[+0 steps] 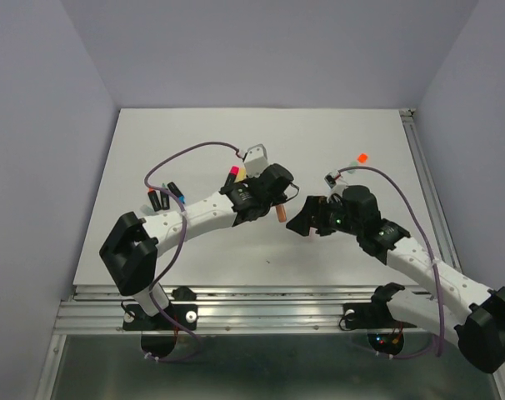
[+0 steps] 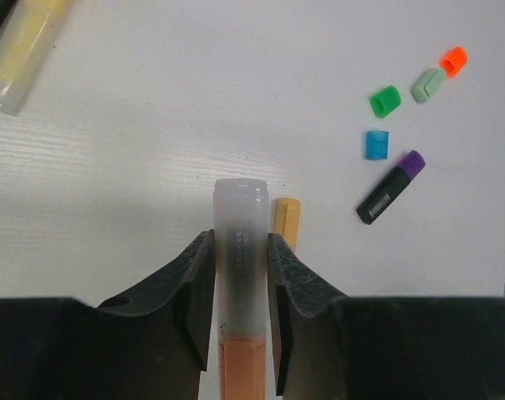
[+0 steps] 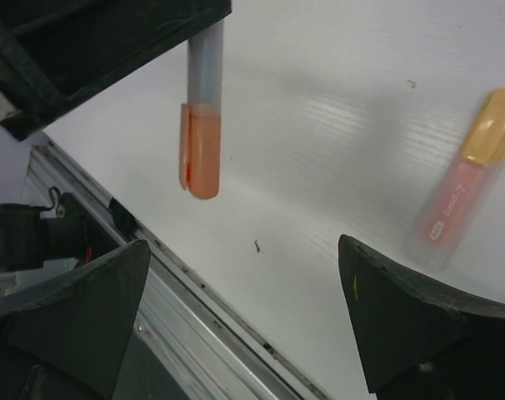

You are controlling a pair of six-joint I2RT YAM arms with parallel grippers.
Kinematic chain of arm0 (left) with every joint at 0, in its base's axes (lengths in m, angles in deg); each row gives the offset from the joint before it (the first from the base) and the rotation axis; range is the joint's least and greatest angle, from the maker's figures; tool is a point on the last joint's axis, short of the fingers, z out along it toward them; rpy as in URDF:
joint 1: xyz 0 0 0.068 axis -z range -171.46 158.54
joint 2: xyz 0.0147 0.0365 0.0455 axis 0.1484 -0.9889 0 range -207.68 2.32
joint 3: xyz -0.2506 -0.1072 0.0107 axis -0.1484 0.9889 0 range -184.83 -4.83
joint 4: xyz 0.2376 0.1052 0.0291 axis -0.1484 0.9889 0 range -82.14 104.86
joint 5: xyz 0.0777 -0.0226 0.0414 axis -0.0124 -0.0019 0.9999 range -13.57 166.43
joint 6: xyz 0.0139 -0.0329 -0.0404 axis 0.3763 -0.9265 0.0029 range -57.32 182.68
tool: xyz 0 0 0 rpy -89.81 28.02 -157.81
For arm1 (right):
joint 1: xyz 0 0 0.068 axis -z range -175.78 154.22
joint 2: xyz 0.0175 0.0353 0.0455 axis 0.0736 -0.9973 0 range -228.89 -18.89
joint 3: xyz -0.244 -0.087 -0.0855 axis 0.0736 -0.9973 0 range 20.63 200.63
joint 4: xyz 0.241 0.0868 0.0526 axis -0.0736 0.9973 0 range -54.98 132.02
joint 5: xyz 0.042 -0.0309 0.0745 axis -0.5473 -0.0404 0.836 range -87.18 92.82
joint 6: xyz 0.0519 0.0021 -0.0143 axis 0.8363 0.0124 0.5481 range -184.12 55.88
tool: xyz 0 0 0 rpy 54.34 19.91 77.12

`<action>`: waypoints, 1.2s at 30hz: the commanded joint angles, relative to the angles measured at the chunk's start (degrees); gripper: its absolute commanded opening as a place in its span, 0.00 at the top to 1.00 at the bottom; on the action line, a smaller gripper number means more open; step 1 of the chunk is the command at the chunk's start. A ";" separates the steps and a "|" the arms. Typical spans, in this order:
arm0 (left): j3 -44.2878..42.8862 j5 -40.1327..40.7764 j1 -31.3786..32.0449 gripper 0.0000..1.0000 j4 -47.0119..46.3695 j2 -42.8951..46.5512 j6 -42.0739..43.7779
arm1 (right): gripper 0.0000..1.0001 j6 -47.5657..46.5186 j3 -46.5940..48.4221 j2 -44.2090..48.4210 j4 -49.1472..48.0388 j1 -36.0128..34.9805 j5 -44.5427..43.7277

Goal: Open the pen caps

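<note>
The left gripper (image 2: 240, 282) is clenched on the grey, half-clear body of a short pen (image 2: 239, 218), with one finger on each side. The peach cap (image 3: 201, 152) is on this pen. It sticks out of the gripper in the air above the bench (image 2: 152, 125), on the side towards the right gripper (image 3: 244, 325). That gripper is released and wide apart, with nothing in it. It is near the peach cap and not touching it.

On the bench lie a green cap (image 2: 385, 101) and a blue cap (image 2: 376, 144), both loose. Beside them a purple cap (image 2: 412, 163) sits on a black pen (image 2: 382, 198). A mint cap (image 2: 427, 85) and an orange cap (image 2: 453, 61) lie end to end; I cannot tell whether they are joined or only touching. A pink pen (image 3: 448, 208) with a yellow cap (image 3: 496, 125) lies apart from the others.
</note>
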State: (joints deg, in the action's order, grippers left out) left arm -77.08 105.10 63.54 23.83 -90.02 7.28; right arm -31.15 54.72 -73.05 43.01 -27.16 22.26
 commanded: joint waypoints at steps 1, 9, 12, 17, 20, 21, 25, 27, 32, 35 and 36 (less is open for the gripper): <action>1.23 0.25 0.02 1.00 -2.42 3.65 -3.40 | 0.01 -0.19 4.32 -3.23 -7.55 -1.92 -2.91; 5.36 -2.29 0.02 1.00 -5.50 5.94 -5.51 | 0.08 -0.01 5.11 -8.33 -16.96 -6.77 -4.85; 5.89 -3.00 0.02 1.00 -5.94 6.46 -5.95 | 0.16 0.07 5.82 -10.18 -17.04 -7.56 -5.20; 7.03 -2.56 -0.07 1.00 -6.74 7.61 -6.04 | 0.33 1.66 4.68 -11.59 -18.53 -8.70 -6.26; 7.56 -2.47 -0.07 1.00 -7.00 8.14 -6.30 | 0.47 2.36 4.32 -11.94 -19.41 -9.14 -5.65; 7.56 -2.56 0.02 1.00 -7.09 8.40 -6.22 | 0.50 2.53 4.15 -12.12 -19.76 -9.23 -5.29; 8.09 -1.77 -0.07 1.00 -7.35 9.19 -7.01 | 0.78 3.41 4.32 -12.56 -19.42 -9.58 -3.63; 8.00 -0.72 -0.51 1.00 -7.27 9.71 -7.09 | 0.85 3.77 4.32 -12.38 -18.10 -9.67 -2.75; 8.17 2.97 -5.06 1.00 -8.23 12.17 -5.43 | 0.99 4.21 1.95 -9.40 -15.73 -10.81 1.56; 8.18 4.11 -8.15 1.00 -8.41 13.32 -3.41 | 0.99 4.03 0.11 -5.72 -13.97 -11.16 4.98; 8.44 5.77 -10.51 1.00 -8.06 13.76 -3.32 | 0.99 4.12 -0.59 -4.75 -13.53 -11.34 6.21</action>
State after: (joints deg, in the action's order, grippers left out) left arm -69.01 99.74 60.61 19.39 -79.70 1.32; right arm -26.76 57.16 -83.45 26.75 -35.94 17.12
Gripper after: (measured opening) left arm 0.365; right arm 0.283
